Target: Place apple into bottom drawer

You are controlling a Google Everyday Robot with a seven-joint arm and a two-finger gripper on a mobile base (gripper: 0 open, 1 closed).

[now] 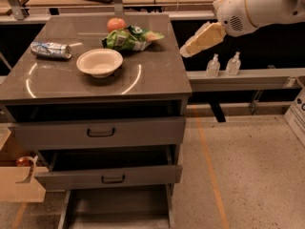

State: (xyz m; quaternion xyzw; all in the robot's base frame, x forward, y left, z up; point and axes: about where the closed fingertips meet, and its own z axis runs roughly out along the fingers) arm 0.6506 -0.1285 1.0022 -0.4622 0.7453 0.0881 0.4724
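The red-orange apple [116, 24] sits at the back of the grey cabinet top [157, 75], just behind a green snack bag [128, 38]. The bottom drawer [119, 209] is pulled out at the lowest edge of the view, showing a plain grey floor with thin side walls. My gripper [188, 49] hangs from the white arm at the upper right. It is in the air just off the cabinet's right edge, to the right of the snack bag and apple. It holds nothing that I can see.
A white bowl [99, 62] stands mid-top and a crushed can [50, 50] lies at the left. Two drawers with black loop handles [101, 132] are partly open above the bottom drawer. Two small bottles [223, 64] stand on a shelf at the right. A cardboard box [19, 182] is at the lower left.
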